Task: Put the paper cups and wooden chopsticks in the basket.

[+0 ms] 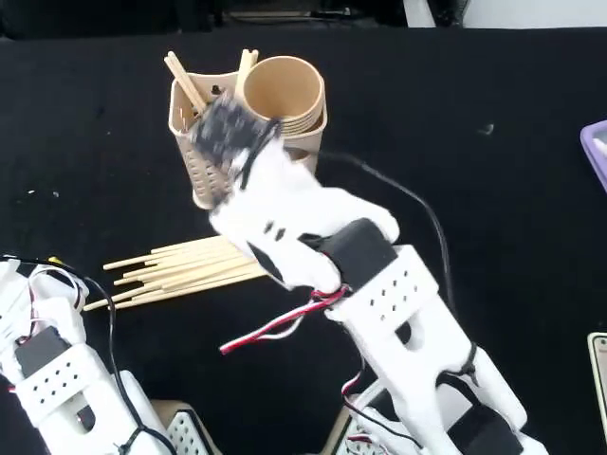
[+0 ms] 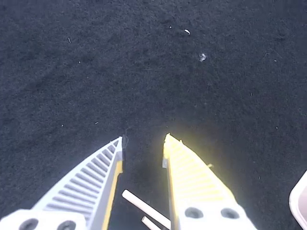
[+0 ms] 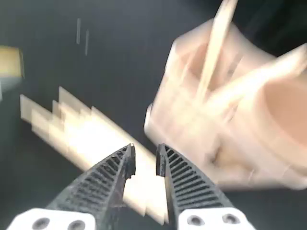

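Note:
A beige perforated basket [image 1: 201, 161] stands at the back of the black table. A stack of paper cups [image 1: 283, 90] sits in it, and a few wooden chopsticks [image 1: 184, 80] lean upright in it. A loose pile of chopsticks [image 1: 180, 269] lies on the table in front of the basket. My right gripper [image 1: 228, 133] hovers over the basket's front. In the right wrist view its fingers [image 3: 145, 151] stand a narrow gap apart with nothing between them, the basket [image 3: 225, 124] and the pile [image 3: 81, 129] just beyond. My left gripper [image 2: 144, 143] is open over bare table at the front left.
A purple object [image 1: 597, 152] pokes in at the right edge, and a pale flat thing [image 1: 599, 365] lies lower on that edge. The left arm's base [image 1: 52, 365] sits at the front left. Red and white wires [image 1: 275, 327] hang from the right arm.

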`<state>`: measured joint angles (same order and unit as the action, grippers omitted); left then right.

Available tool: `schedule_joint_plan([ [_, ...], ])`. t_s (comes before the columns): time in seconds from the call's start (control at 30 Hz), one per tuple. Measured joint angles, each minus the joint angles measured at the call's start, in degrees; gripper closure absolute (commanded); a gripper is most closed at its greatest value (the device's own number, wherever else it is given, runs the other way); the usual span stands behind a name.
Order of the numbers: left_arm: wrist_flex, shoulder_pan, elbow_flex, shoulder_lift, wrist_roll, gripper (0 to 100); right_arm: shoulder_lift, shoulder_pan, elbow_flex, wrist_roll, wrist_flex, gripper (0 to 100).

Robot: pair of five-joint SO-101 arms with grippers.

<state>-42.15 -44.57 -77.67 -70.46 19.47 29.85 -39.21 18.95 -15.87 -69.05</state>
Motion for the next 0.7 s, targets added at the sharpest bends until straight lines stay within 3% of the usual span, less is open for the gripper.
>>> schedule_joint_plan([
  [0.13,0.00,0.00,0.00,0.00,0.00,85,-0.88,0.09,15.82,-6.51,4.31,70.2],
  [0.3,0.00,0.00,0.00,0.00,0.00,85,-6.24,0.09,30.07,-15.56,19.08,71.7],
  [0.7,0.00,0.00,0.00,0.00,0.00,85,-31.12,0.18,19.78,-23.03,23.47,71.7],
])
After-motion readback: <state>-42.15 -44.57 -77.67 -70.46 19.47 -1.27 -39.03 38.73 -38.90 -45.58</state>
